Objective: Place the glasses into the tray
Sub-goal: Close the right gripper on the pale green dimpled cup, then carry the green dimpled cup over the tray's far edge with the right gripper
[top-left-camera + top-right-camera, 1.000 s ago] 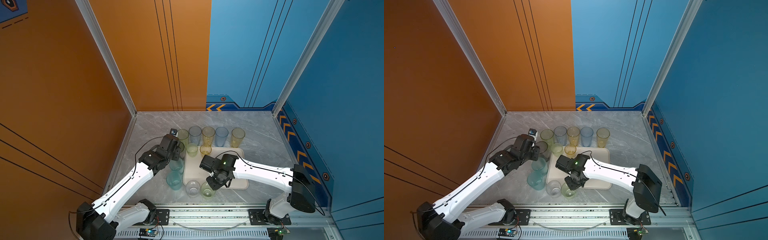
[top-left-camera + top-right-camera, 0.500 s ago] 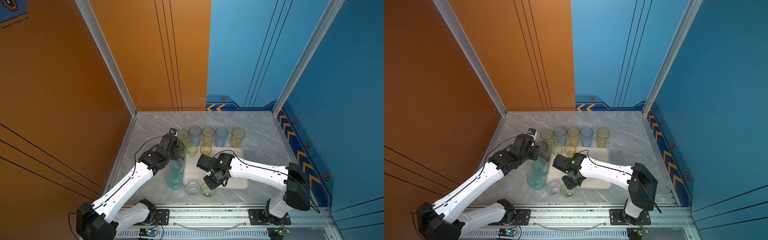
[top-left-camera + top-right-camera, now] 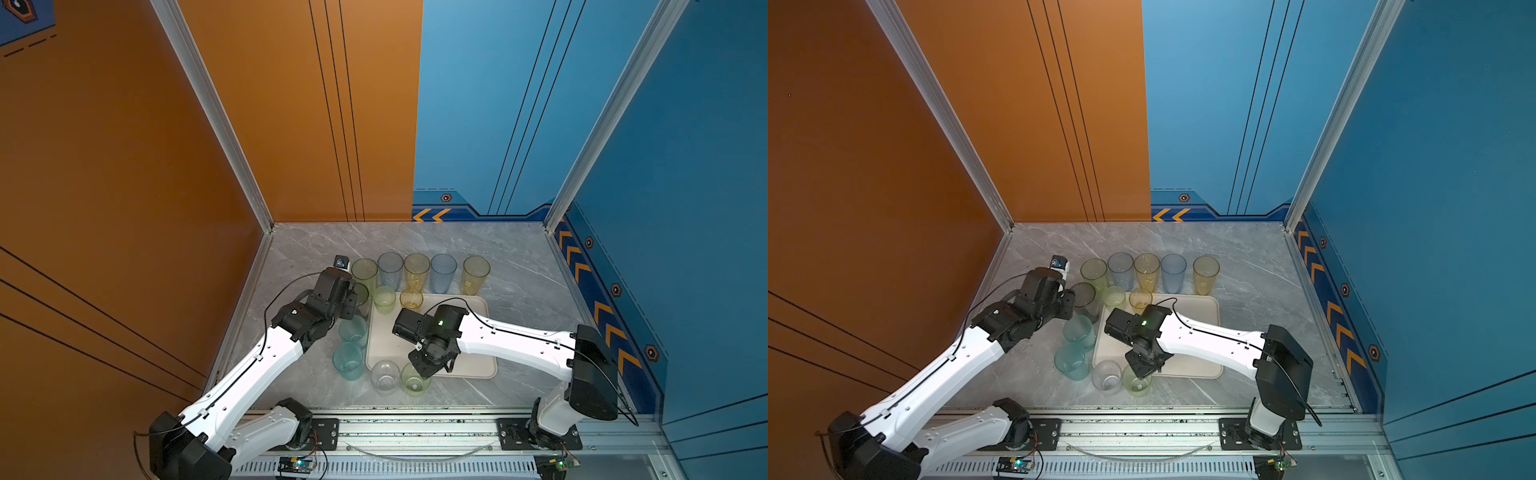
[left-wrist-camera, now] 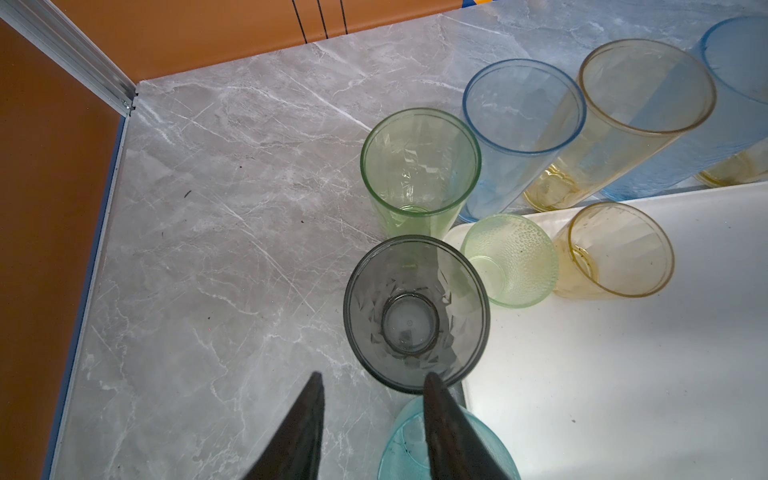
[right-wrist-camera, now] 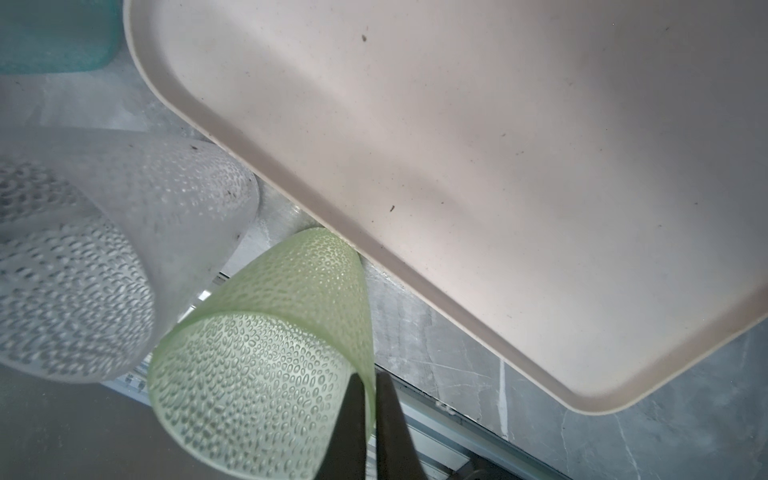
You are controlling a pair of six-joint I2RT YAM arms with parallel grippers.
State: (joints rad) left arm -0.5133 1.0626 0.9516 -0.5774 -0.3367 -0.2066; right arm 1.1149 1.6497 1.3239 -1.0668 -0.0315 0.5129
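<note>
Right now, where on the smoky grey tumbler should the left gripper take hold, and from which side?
Likely its rim wall, from above, on the side away from the tray: one finger inside the mouth, one outside. The smoky grey tumbler stands upright, mouth up; the tall green tumbler and the teal tumbler crowd two other sides.

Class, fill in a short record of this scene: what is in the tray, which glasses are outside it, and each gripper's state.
in tray: short green glass and short yellow glass, at the tray's far left corner
behind tray: five tall glasses on the table
left of tray: smoky grey glass, two teal glasses
front of tray: clear glass, front green glass
left gripper: open, in the air near the smoky grey glass, not yet at its rim
right gripper: shut on the front green glass's rim
</note>
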